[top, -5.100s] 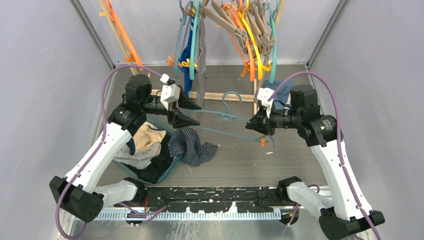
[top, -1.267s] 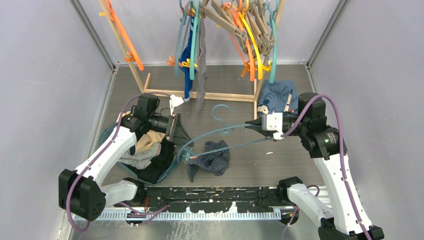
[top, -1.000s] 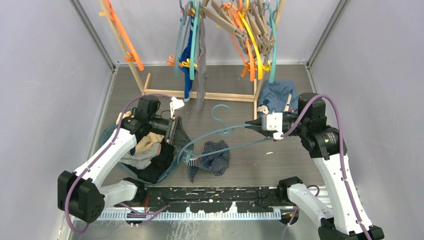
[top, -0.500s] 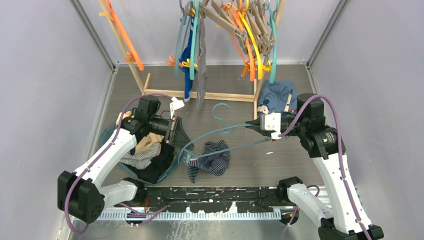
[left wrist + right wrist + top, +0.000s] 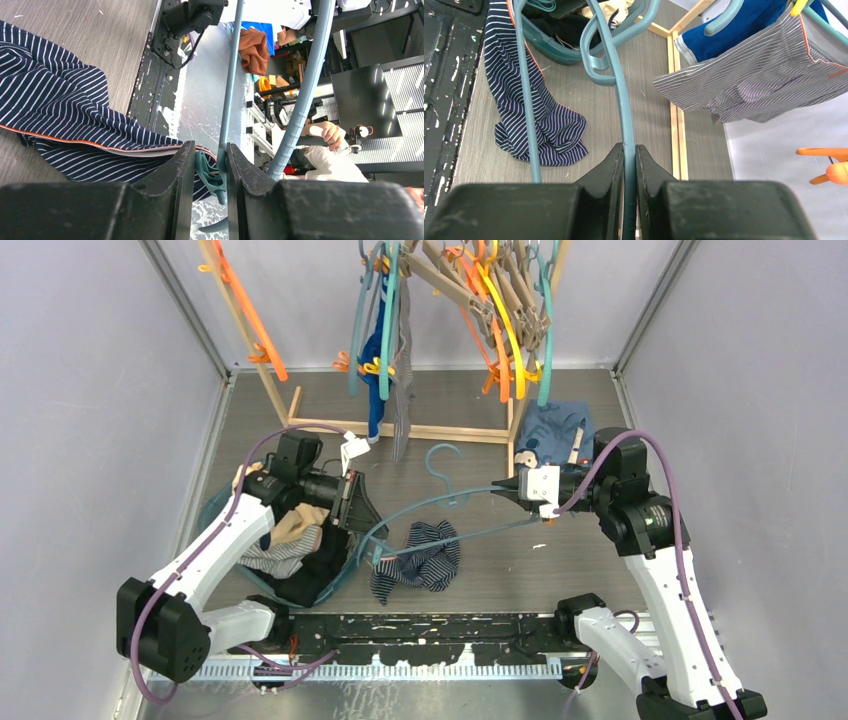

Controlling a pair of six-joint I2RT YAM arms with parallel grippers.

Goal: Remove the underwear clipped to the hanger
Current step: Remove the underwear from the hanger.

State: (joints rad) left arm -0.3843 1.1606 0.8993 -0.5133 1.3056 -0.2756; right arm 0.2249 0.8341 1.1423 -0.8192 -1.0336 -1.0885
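Observation:
The navy pinstriped underwear [image 5: 420,560] lies crumpled on the table, one edge still clipped to a teal hanger [image 5: 450,502]. In the left wrist view its striped cloth [image 5: 65,115] runs into the teal clip [image 5: 212,172]. My left gripper [image 5: 368,525] [image 5: 210,150] is at the hanger's left end, and both its fingers press on that clip. My right gripper [image 5: 500,488] [image 5: 626,147] is shut on the hanger's upper arm [image 5: 616,75] near its right end. The pinstriped underwear [image 5: 539,125] is below the lower bar.
A teal basket [image 5: 205,510] holding several garments sits under my left arm. A wooden rack [image 5: 430,430] with many hangers stands at the back, with bright blue [image 5: 744,25] and grey striped underwear [image 5: 764,80] hanging from it. A blue printed garment [image 5: 555,430] lies behind my right gripper.
My left gripper's jaws have closed in on the hanger's clip. My left arm, the hanger and the pinstriped underwear have moved.

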